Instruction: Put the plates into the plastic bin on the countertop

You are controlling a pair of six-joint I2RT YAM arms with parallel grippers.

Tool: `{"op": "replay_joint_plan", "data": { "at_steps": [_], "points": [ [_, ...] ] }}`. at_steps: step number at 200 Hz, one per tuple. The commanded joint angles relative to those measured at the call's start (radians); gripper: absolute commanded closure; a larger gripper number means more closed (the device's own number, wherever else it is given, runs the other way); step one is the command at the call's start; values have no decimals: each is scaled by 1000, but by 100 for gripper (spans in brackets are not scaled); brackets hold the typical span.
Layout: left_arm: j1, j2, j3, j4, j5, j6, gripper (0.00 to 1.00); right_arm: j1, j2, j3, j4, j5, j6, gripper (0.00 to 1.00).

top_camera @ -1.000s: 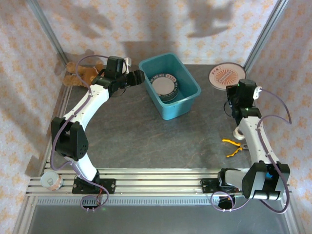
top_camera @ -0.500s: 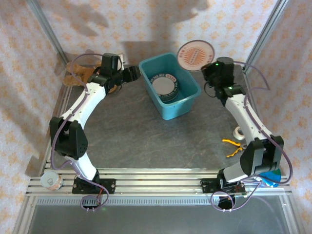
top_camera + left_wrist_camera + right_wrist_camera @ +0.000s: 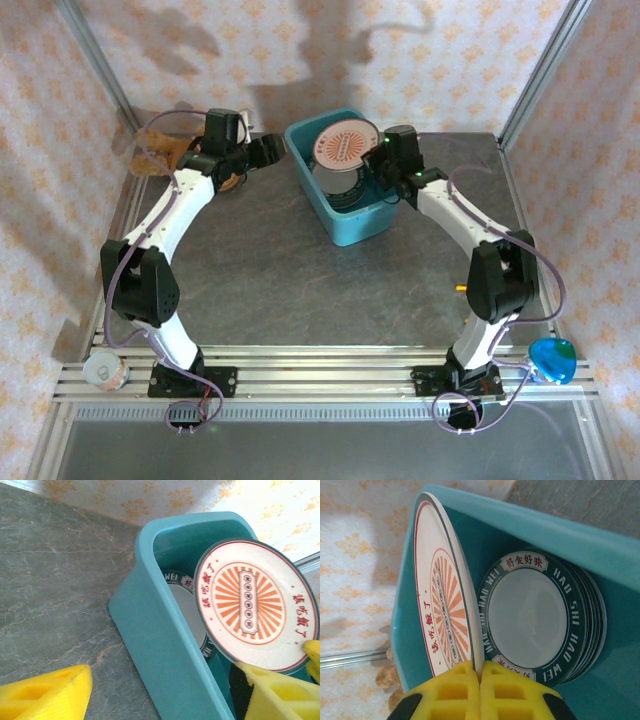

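Dark grey countertop, teal plastic bin toward the back, brown plush toy at far-left corner

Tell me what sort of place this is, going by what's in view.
Likely a mock kitchen built as a robot test cell: a stone-look countertop edged by an aluminium rail frame, patterned wall panels, and a teal bin of plates.

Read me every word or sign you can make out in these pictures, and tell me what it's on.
"HAO SHI HAO WEI": dark green rim of the top plate stacked in the plastic bin.
"好食好味": white panel on that same rim.
"该吃饭了": red characters on the orange-patterned plate.
Marks in that plate's centre strip: too small to read.
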Motion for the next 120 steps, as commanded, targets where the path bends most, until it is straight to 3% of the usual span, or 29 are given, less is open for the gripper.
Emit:
{"op": "replay_joint_plan", "data": {
  "at_steps": [1, 120],
  "points": [
    [12, 16, 21, 8, 4, -3, 26, 14, 29, 75, 14, 31, 4, 100],
    [20, 3, 40, -44, -31, 1, 26, 70, 276, 284, -248, 85, 35, 100]
  ]
}}
